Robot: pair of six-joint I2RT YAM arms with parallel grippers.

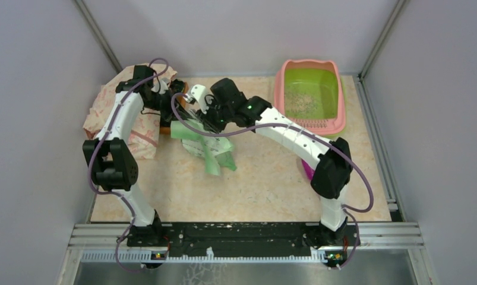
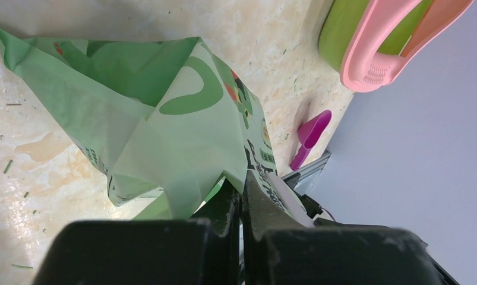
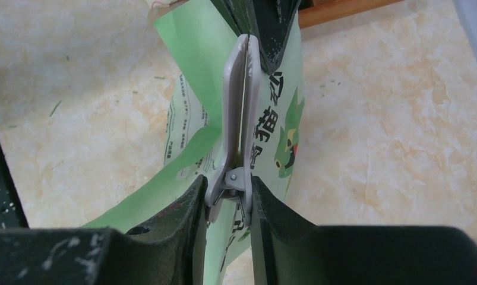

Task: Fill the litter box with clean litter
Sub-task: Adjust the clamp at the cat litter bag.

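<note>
At the far left of the desk (image 1: 271,172) lies a crumpled pink-and-beige paper bag (image 1: 105,113). Just right of it, the left claw (image 2: 243,190) is clenched on an edge of the light green printed bag (image 2: 164,119), which hangs in loose folds and spills onto the desk. The right claw (image 3: 228,183), reaching across from the right, squeezes the handle end of a pale grey clip (image 3: 242,107) clamped along the same bag; the two claws nearly meet. A purple scoop (image 2: 310,135) lies further right on the desk. The litter box (image 1: 319,125) sits at the far right corner, well apart from both claws, with a thin scatter of clean litter (image 1: 301,102) in its green basin.
</note>
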